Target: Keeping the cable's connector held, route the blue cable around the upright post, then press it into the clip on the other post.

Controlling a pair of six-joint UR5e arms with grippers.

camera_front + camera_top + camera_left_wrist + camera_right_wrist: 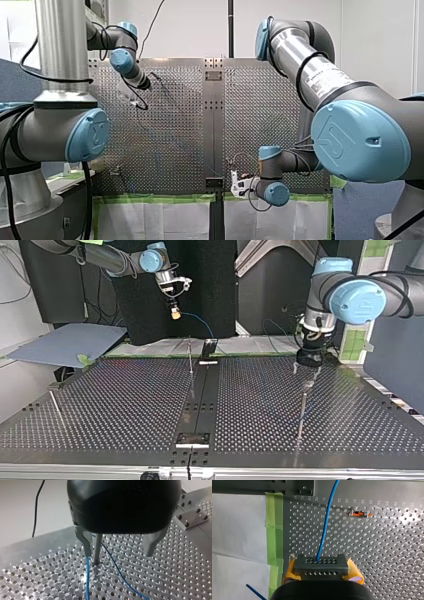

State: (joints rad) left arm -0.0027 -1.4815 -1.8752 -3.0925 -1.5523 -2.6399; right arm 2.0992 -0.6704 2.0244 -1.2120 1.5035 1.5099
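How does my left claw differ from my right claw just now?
My left claw has bare metal fingers; my right claw has yellow pads. The left claw stands open astride the post; the right claw is shut on the connector. The blue cable runs by both.

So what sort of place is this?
Probably a robotics research lab rather than a factory: my left arm and my right arm share a perforated table with an upright post, my right gripper holds the connector of a blue cable, and green tape edges the table.
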